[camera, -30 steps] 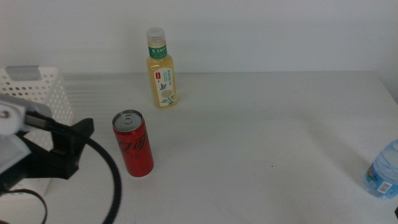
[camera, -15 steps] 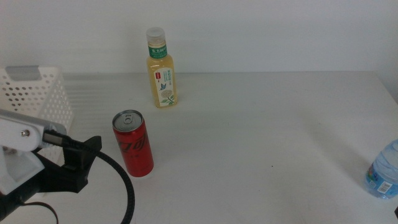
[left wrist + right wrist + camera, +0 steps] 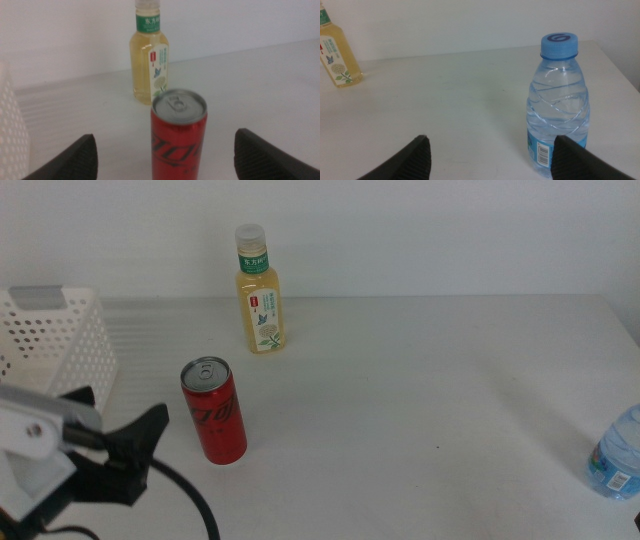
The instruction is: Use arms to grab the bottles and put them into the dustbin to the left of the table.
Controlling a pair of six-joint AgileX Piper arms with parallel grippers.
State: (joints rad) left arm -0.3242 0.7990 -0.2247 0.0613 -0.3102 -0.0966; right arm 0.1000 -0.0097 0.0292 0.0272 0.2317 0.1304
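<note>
Red soda can (image 3: pixel 214 411) stands upright on the white counter (image 3: pixel 420 400), bare surface all round it. Just beside it, the left gripper (image 3: pixel 115 420) comes down with fingers spread wide, the dustbin (image 3: pixel 55 340) behind. Right gripper (image 3: pixel 490 160), fingers likewise apart, faces the water bottle (image 3: pixel 558 102) near the counter's right edge. Tea bottle (image 3: pixel 260 292) stands at the far edge.

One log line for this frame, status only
left gripper: open, facing red soda can | right gripper: open, facing clear blue-capped water bottle | nothing held

water bottle (image 3: pixel 618 454) cropped (right edge), can (image 3: pixel 178 135) base cut
</note>
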